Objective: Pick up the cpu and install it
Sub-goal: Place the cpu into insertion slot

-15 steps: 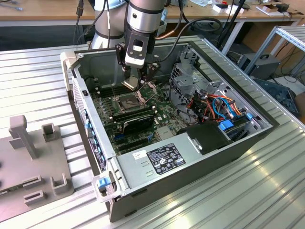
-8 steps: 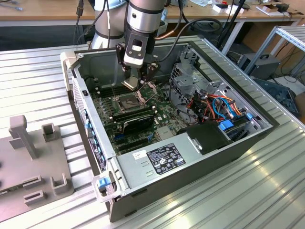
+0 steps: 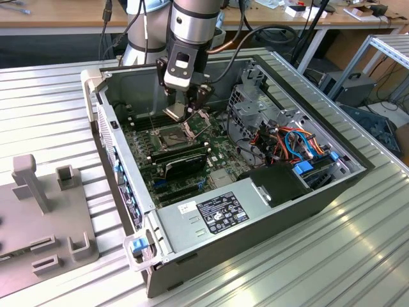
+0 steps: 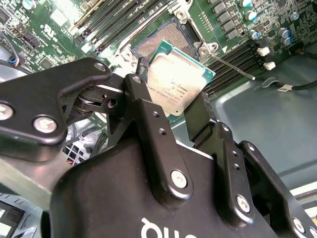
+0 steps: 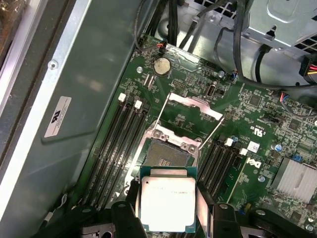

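The cpu (image 5: 168, 202) is a flat silver-grey square with a green edge, held level between two black fingers (image 5: 132, 194). In the second wrist view the cpu (image 4: 179, 79) hangs just above and beside the open socket (image 4: 157, 43). My gripper (image 3: 187, 116) is shut on it inside the open computer case, over the motherboard. The socket (image 5: 166, 153) lies bare, with its hinged metal bracket (image 5: 190, 105) and lever flipped up and away from it.
Memory slots (image 5: 121, 144) flank the socket on both sides. The case wall (image 3: 108, 128), a drive cage (image 3: 252, 105) with cables, and the power supply (image 3: 214, 214) ring the board. A grey fixture (image 3: 38, 217) sits on the exterior view's left.
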Tool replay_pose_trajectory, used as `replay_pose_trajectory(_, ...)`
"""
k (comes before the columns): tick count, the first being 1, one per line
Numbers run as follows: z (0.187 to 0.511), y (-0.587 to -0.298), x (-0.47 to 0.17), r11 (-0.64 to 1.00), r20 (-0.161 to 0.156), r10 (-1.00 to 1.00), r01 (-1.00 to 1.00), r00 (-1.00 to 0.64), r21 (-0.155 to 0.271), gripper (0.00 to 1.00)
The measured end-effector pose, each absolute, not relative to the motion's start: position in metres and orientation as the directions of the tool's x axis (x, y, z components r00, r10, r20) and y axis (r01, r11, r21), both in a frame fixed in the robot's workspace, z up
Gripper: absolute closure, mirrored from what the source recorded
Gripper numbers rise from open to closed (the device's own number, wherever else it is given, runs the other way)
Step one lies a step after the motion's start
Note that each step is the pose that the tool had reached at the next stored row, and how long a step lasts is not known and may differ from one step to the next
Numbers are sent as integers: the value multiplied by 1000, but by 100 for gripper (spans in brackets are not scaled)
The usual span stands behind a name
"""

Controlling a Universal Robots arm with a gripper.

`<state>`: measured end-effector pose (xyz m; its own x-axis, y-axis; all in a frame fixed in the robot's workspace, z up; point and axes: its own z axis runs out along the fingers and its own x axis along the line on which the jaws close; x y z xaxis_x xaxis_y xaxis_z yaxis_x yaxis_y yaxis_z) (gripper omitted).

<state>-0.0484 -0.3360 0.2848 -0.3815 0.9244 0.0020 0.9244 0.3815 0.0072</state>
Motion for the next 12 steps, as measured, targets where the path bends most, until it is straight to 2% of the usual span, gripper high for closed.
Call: replay_pose_trajectory(12, 285, -336, -48, 338, 0, 941, 941, -338, 6, 46)
